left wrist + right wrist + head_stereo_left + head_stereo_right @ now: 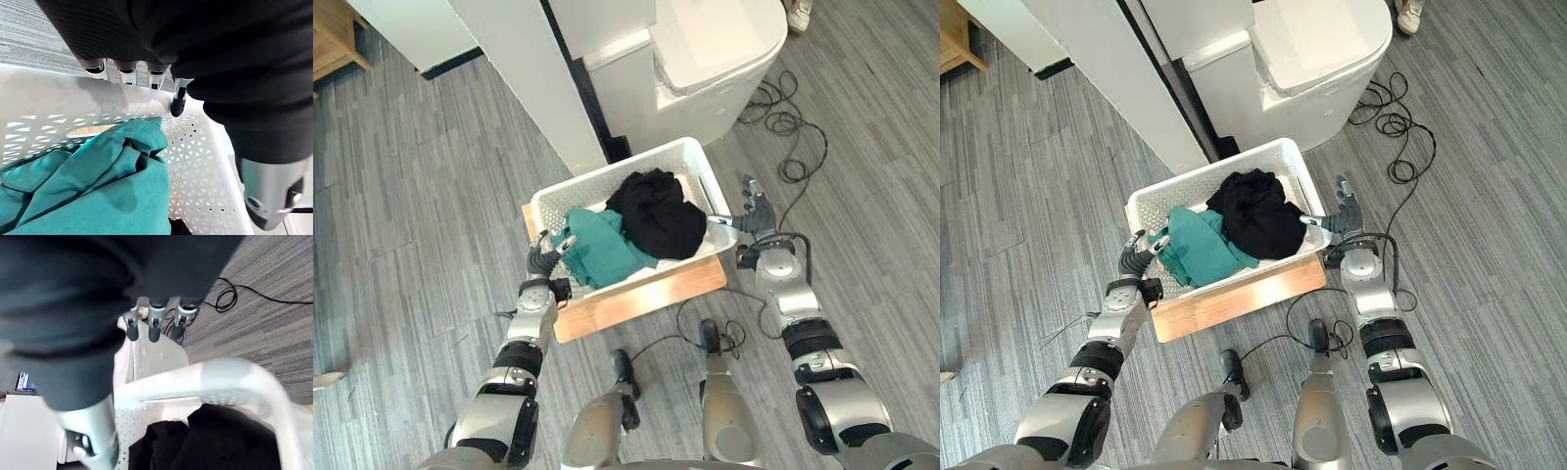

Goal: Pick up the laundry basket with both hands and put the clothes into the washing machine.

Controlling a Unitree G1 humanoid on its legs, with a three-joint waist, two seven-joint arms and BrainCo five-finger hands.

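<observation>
One laundry basket (599,182) lies lengthwise between our hands, holding one teal garment (603,245) and one black garment (658,211). Left hand (544,259) open at its rim; right hand (759,214) open beside it.

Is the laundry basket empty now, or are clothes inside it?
Not empty: a teal garment and a black garment lie bunched inside the laundry basket.

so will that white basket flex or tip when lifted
Likely light: the laundry basket is perforated plastic holding only black clothes and teal clothes. Its walls may flex slightly. The black clothes sit toward one end, so it might dip there.
</observation>
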